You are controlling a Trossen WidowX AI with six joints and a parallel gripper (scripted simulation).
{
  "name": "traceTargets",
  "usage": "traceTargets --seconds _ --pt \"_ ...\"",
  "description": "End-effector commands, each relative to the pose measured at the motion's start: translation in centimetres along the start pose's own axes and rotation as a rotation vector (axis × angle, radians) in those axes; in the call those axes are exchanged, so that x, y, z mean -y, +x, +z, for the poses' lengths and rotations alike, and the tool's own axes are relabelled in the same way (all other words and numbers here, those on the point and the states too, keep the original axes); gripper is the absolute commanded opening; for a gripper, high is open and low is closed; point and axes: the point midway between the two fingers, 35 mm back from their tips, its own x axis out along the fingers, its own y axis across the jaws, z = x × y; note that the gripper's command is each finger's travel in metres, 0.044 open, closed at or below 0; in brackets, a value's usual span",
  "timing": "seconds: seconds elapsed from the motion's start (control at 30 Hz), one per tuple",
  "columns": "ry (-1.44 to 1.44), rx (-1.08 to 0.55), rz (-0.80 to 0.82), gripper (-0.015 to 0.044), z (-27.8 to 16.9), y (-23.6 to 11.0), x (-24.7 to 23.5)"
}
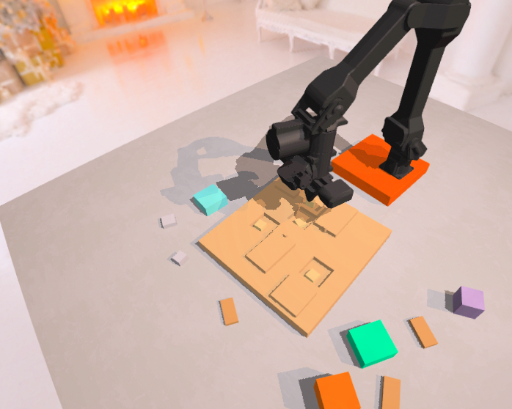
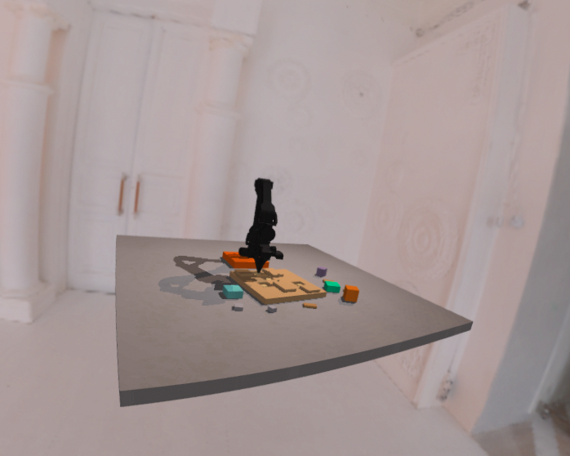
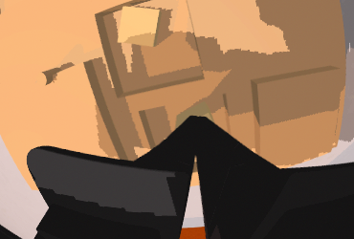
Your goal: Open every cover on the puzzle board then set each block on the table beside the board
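The tan puzzle board (image 1: 357,246) (image 2: 300,289) (image 3: 51,25) lies flat in the middle of the table. My gripper (image 1: 309,206) (image 2: 258,270) (image 3: 196,124) is shut with nothing between the fingers. Its tips point down at the board's back part, at the edge of a well there. One open well holds a tan block (image 1: 260,224) (image 3: 139,25), and another open well holds a second tan block (image 1: 312,275). Flat covers (image 1: 269,253) (image 1: 293,292) (image 1: 335,222) lie beside the wells. What lies right under my fingertips is hidden.
The arm's red-orange base (image 1: 370,176) stands behind the board. A teal block (image 1: 210,199) and two small white blocks (image 1: 169,220) (image 1: 179,257) lie to the left. A green block (image 1: 372,342), an orange block (image 1: 337,391), a purple cube (image 1: 468,302) and thin tan slabs (image 1: 228,311) (image 1: 422,331) lie in front.
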Motion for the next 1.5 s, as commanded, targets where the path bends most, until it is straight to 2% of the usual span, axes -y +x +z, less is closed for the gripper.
traceTargets --seconds 0.0,0.8,0.83,0.93,1.07,1.17,1.47 --pt "0.201 -0.041 0.002 0.0000 -1.1 0.8 -0.2" --pt "0.214 -0.041 0.001 0.0000 -1.2 0.8 -0.1" --pt "0.209 -0.003 0.000 0.0000 -0.1 0.0 0.0" --pt "0.122 -0.009 0.000 0.0000 -0.1 -0.1 0.0" --pt "-0.162 -0.029 0.006 0.0000 0.0 -0.5 0.0" --pt "-0.088 -0.033 0.006 0.0000 -0.1 -0.5 0.0" --pt "-0.275 -0.039 0.011 0.0000 -0.3 -0.6 -0.1"
